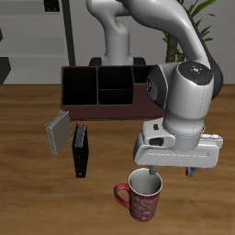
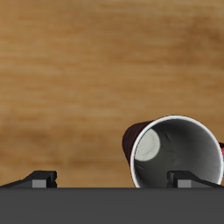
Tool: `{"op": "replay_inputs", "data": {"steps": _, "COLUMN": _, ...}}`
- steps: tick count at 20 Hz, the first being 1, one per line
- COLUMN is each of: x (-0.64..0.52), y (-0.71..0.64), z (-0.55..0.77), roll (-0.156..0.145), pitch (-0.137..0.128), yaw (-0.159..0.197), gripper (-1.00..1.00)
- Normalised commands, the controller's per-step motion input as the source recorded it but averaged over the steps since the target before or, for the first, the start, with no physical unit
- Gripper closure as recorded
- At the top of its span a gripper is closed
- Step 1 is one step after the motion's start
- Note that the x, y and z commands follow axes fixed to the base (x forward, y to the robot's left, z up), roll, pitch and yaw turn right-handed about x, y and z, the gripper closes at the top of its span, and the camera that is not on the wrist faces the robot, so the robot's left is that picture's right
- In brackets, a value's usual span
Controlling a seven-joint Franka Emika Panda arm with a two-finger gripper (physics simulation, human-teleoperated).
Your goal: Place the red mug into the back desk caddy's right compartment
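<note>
The wooden tabletop (image 1: pixel 27 197) spreads wide, with bare wood along its front edge on both sides of the mug. Farther back, near the robot's base, sits the back desk caddy (image 1: pixel 101 90), a long dark box with open top and dividers; part of one end is hidden behind the arm, so the right compartment cannot be made out clearly. Between the caddy and the front edge lie a grey book (image 1: pixel 57 132) and, just beside it, a black book (image 1: pixel 81 150), both well apart from the mug. The red mug (image 1: pixel 141 197) stands upright near the front edge, its handle toward the books, open room all around it. The pincer (image 1: pixel 150 173) hangs right at the mug's rim, fingers (image 2: pixel 185 178) spread, one over the mouth; it holds nothing
</note>
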Motion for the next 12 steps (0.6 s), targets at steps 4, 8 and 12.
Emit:
{"op": "replay_inputs", "data": {"steps": 4, "x": 0.03, "y": 0.01, "z": -0.06, "roll": 0.005, "pitch": -0.015, "yaw": -0.002, "gripper": -1.0}}
{"op": "replay_inputs", "data": {"steps": 8, "x": -0.01, "y": 0.0, "z": -0.03, "roll": 0.016, "pitch": -0.016, "yaw": -0.005, "gripper": -1.0}}
{"op": "replay_inputs", "data": {"steps": 12, "x": 0.09, "y": -0.02, "z": -0.15, "roll": -0.002, "pitch": 0.009, "yaw": -0.013, "gripper": -1.0}}
